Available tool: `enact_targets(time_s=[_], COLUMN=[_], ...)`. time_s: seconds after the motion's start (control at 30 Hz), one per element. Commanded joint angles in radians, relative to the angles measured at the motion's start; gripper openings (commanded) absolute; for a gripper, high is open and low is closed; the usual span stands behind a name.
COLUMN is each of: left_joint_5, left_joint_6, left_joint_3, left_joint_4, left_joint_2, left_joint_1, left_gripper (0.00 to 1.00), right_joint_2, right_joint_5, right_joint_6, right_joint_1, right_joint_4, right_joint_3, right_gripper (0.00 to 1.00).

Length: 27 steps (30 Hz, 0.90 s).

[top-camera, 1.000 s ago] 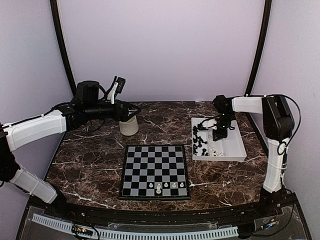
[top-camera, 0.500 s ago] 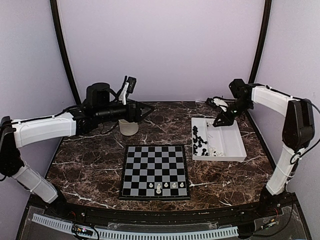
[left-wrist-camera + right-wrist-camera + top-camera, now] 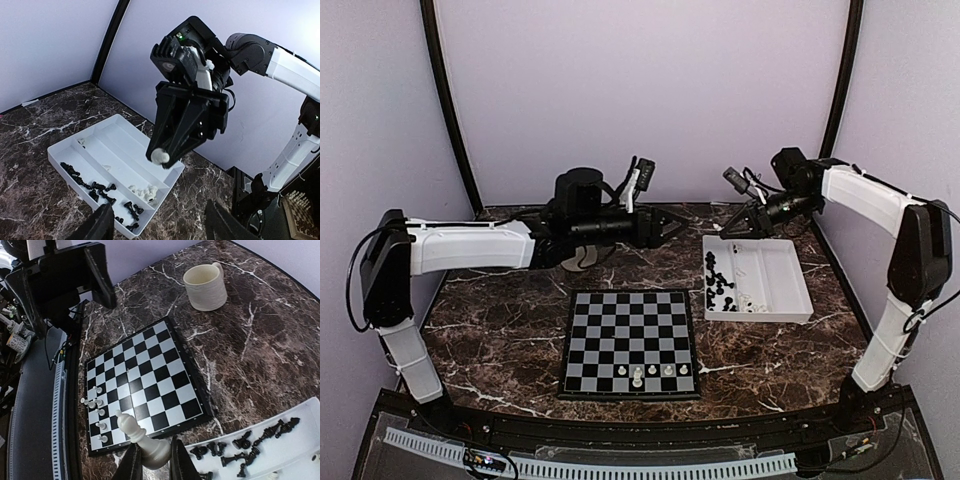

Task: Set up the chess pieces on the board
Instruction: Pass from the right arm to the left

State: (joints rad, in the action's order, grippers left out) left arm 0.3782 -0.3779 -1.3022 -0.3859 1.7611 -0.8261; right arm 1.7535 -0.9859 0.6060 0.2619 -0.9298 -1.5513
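From above, the left arm [image 3: 470,245] reaches across the far side of the worktop [image 3: 500,330]. The left fingers [image 3: 665,223] are spread apart and empty, held in the air facing the right fingers [image 3: 734,228], which hover by the far left corner of the white tray [image 3: 790,300]. The board [image 3: 630,300] lies in the middle of the worktop with a few white pieces [image 3: 653,371] on its near rows. Black pieces [image 3: 719,281] fill the tray's left part

In the left wrist view, the right fingers are closed on a single white piece [image 3: 160,156] at their tips, held above the tray. The left fingers show at the lower edge, wide apart

In the right wrist view, that piece is pinched by its base, with its head leaning towards the board's edge. A cream cup [image 3: 204,287] stands on the worktop beyond the board
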Motion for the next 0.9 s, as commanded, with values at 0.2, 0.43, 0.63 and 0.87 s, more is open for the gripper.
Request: enact_targets(time_s=[0.2, 0.43, 0.63, 0.87], left_joint_5=[0.061, 0.087, 0.106, 0.109], left_joint_6=[-0.104, -0.095, -0.085, -0.064], left_joint_3=[-0.157, -0.17, -0.175, -0.175], left_joint_4=[-0.073, -0.061, -0.048, -0.029], left_joint_2=[0.13, 0.145, 0.153, 0.156], left_joint_1=[-0.034, -0.037, -0.044, -0.049], left_gripper=[0.55, 0.51, 0.48, 0.41], right_joint_2=[-0.027, -0.008, 0.002, 0.009], right_joint_5=[-0.075, -0.094, -0.104, -0.117], right_joint_6=[-0.057, -0.049, -0.059, -0.075], right_joint_1=[0.107, 0.112, 0.114, 0.114], right_joint_4=[0.007, -0.021, -0.023, -0.02], right_joint_3=[0.009, -0.012, -0.02, -0.031], right_gripper=[0.07, 0.08, 0.08, 0.08])
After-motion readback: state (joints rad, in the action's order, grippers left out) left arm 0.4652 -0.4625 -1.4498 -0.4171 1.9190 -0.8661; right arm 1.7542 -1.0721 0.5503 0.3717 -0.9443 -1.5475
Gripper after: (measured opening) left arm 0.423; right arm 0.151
